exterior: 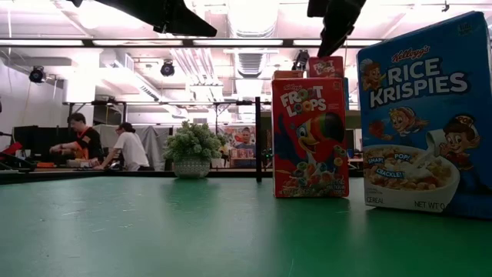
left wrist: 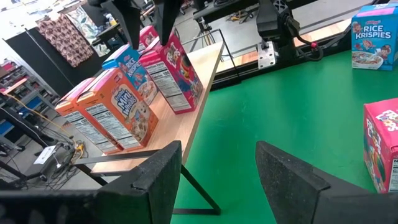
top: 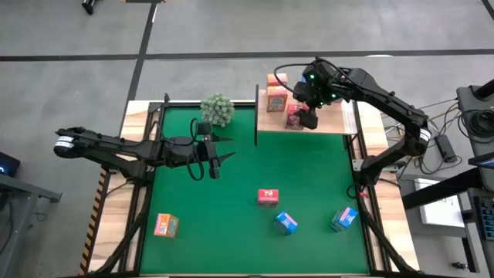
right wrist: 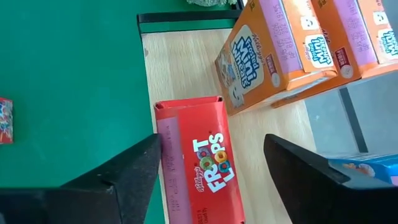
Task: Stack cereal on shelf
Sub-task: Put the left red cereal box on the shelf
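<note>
I had the right gripper (top: 308, 120) above the shelf (top: 332, 123) at 1 o'clock, jaws spread wide either side of the Froot Loops box (right wrist: 200, 162) standing there, gripping nothing. Left gripper (top: 212, 157) idled open at 9 o'clock over the mat (top: 231, 224), empty.

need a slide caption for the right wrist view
Right gripper open above a red Froot Loops box on the wooden shelf, beside orange Mini-Wheats boxes.

Right claw (top: 308, 120) over red box (top: 294, 116) on shelf (top: 332, 121).
</note>
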